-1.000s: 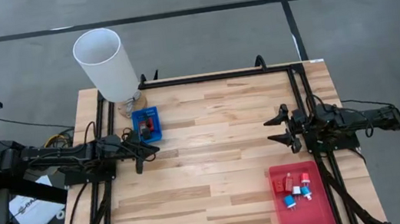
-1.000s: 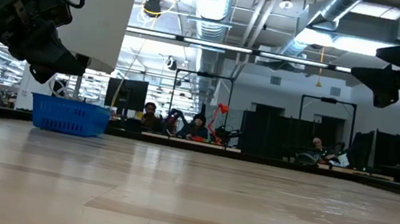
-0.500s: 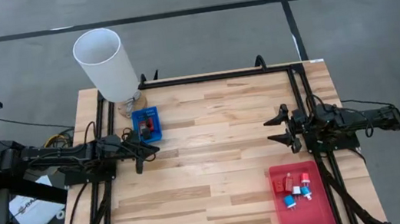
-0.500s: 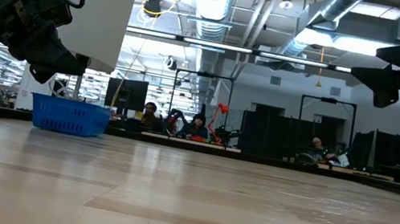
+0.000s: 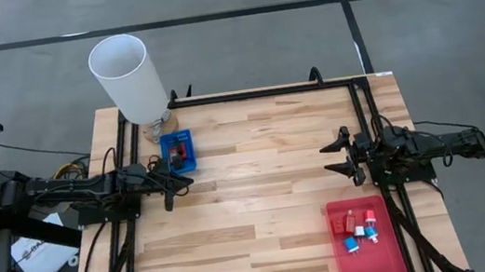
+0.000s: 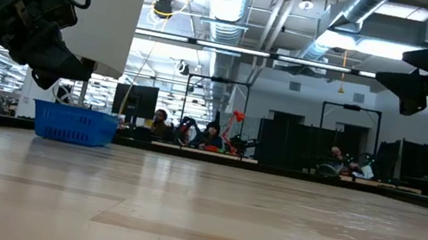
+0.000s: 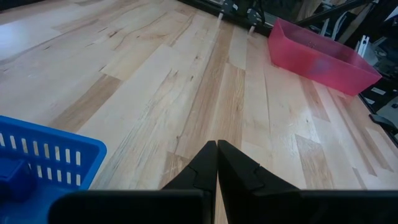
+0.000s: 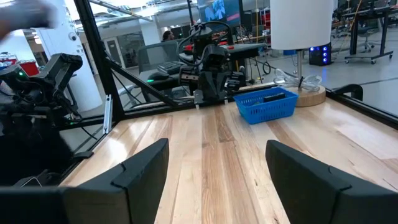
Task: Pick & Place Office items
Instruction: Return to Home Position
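Light plank-wood table (image 5: 261,209) mostly bare thru the middle: lots of free room btw the two arms. Black metal rail (image 5: 256,94) along the far edge (top in high view), more rails down both sides under the arms. Tall white cylinder (image 5: 127,76) on a round wooden base at far-left corner, just beyond the square blue slotted plastic bin (image 5: 163,154).

At left side, left gripper (image 5: 182,174) above the table, just beside the bin's near edge; contact w/ bin can't be told. Fingers pressed together, nothing btw them, per left wrist view. Opp., at right side, right gripper (image 5: 330,158) above the boards, claw spread wide, holding nothing. Flat red rectangular plastic tray (image 5: 372,264) at near-right corner, apart from that claw.

Containers: bin holds a few tiny blocky office items (image 5: 182,149); one red and some dark ones visible, count not readable. Tray holds approx. five more in its far half: red, white and light blue pieces, close together.

Items small and boxy, far smaller than either container; markings too small to tell.
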